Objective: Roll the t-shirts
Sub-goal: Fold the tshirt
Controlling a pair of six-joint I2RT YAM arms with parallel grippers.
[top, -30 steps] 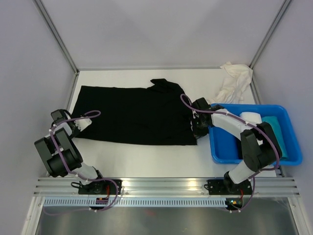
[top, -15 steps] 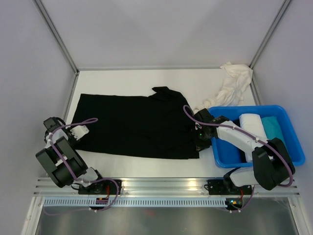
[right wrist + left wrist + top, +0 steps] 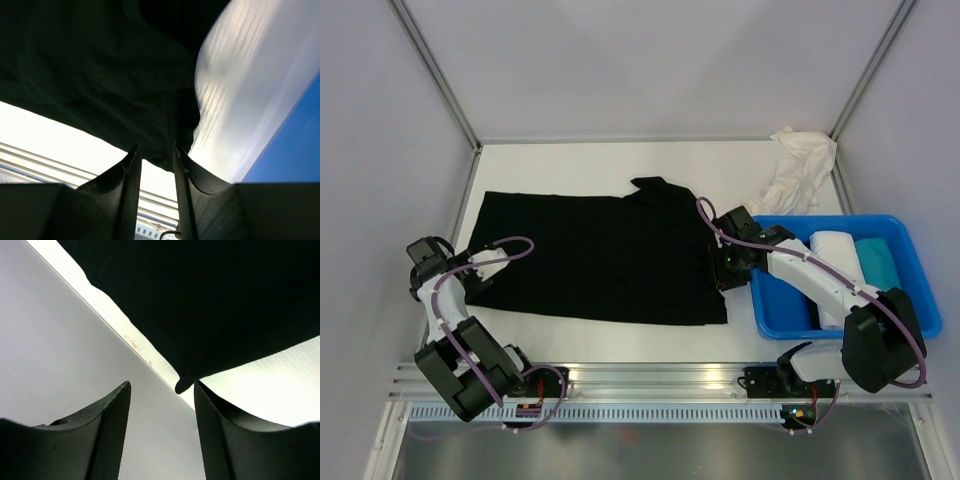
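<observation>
A black t-shirt (image 3: 590, 245) lies spread flat across the white table. My left gripper (image 3: 478, 278) is at its near-left corner. In the left wrist view that gripper (image 3: 162, 386) is open, and the shirt (image 3: 210, 300) ends in a corner just past the fingertips, with nothing between them. My right gripper (image 3: 722, 270) is at the shirt's right edge, beside the tub. In the right wrist view it (image 3: 154, 149) is open, with the dark hem (image 3: 100, 75) lying just beyond the tips. A cream-white t-shirt (image 3: 798, 170) lies crumpled at the back right.
A blue plastic tub (image 3: 840, 325) stands at the right and holds a rolled white tee (image 3: 835, 250) and a teal one (image 3: 878, 262). Its blue wall (image 3: 300, 150) shows close to my right gripper. Grey walls enclose the table on three sides.
Both grippers have gone from shut to open and let go of the black t-shirt. The left arm rose a little and the shirt stayed flat.
</observation>
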